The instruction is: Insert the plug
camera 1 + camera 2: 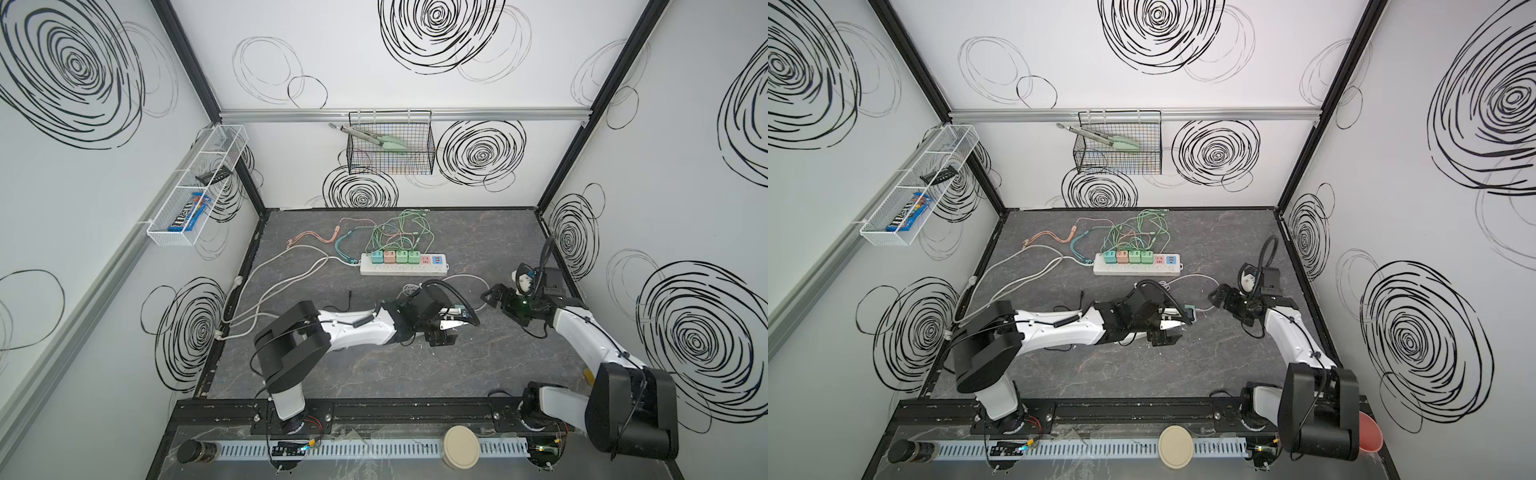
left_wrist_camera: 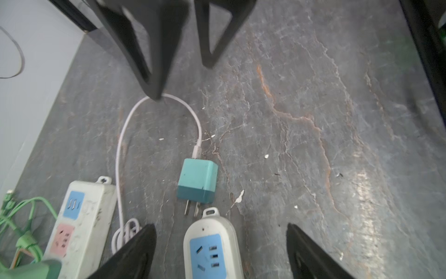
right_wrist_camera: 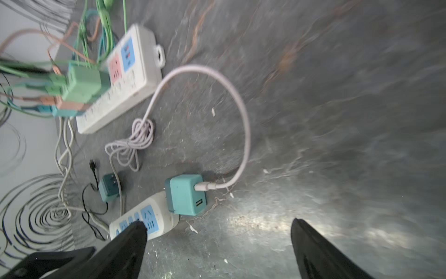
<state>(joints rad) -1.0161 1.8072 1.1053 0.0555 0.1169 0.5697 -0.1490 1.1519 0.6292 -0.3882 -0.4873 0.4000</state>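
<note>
the left gripper (image 2: 219, 229) hangs near the middle of the tabletop (image 2: 313, 96). its two fingers are wide apart and hold nothing. just below it lies a small white power strip (image 2: 210, 248). the teal plug (image 2: 197, 183) lies flat on the tabletop just past the strip's end, pins pointing at the strip but not in a hole. a pale cord (image 2: 119, 157) loops from the plug. the right gripper (image 3: 219, 223) is spread wide, nothing in it. toward the far edge sits a long power strip (image 1: 403, 266).
</note>
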